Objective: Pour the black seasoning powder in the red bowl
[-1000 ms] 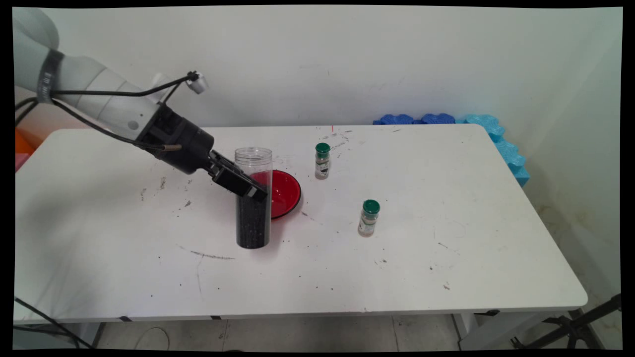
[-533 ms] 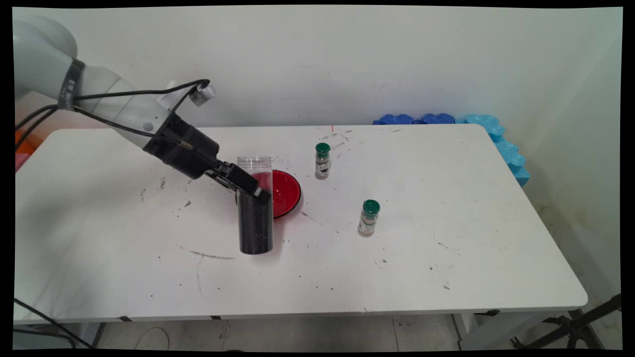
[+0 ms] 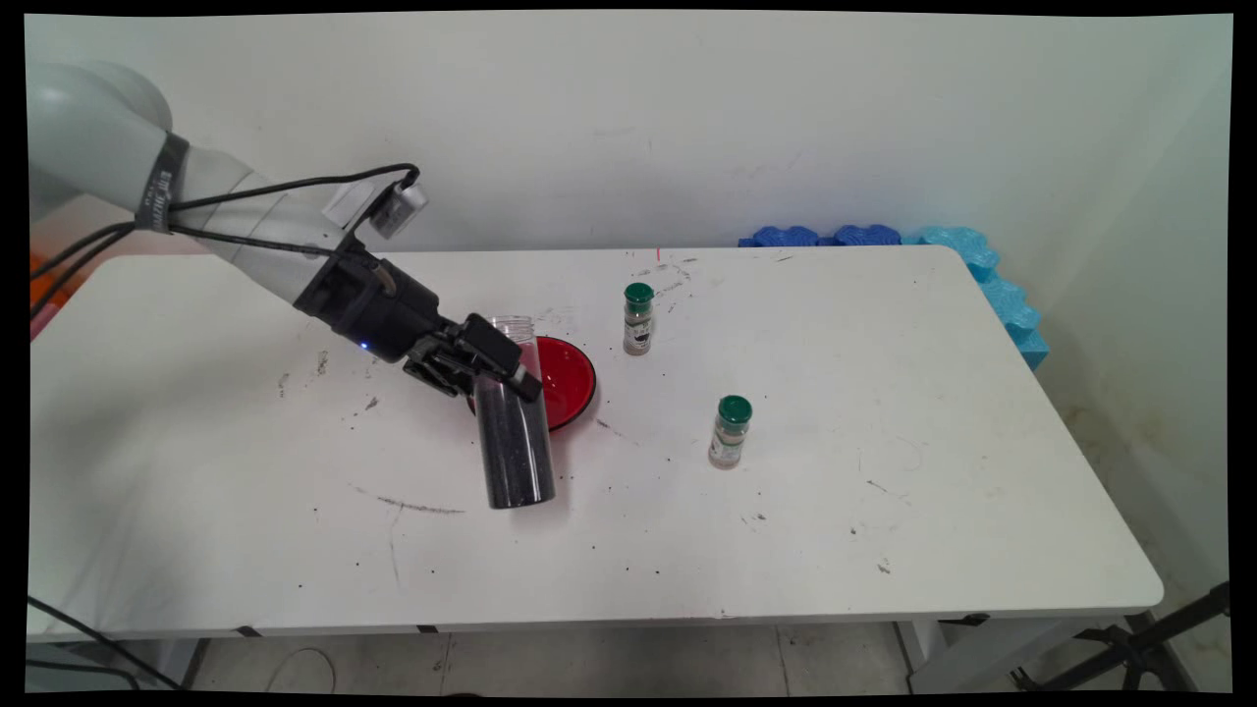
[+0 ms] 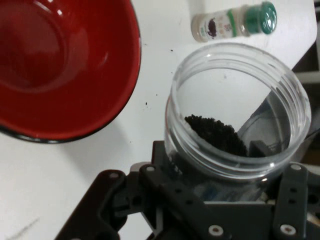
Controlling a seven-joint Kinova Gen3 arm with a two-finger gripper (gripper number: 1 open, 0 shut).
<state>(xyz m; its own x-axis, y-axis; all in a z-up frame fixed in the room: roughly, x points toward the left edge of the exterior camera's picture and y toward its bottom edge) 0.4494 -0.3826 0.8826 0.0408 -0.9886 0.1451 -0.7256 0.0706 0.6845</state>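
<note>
Left of centre in the frame, the hand (image 3: 486, 365) is clenched on a clear plastic jar (image 3: 514, 432) of black granules, gripping it near the open mouth; the jar tilts, its base low over the tabletop (image 3: 884, 412). One red bowl (image 3: 565, 381) sits just behind it. Two green-capped spice bottles stand apart: one (image 3: 637, 319) behind, one (image 3: 730, 432) toward the right.

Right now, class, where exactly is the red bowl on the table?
In the main view the red bowl sits left of centre, just behind the tilted clear jar in the hand, left of the nearer green-capped shaker.
</note>
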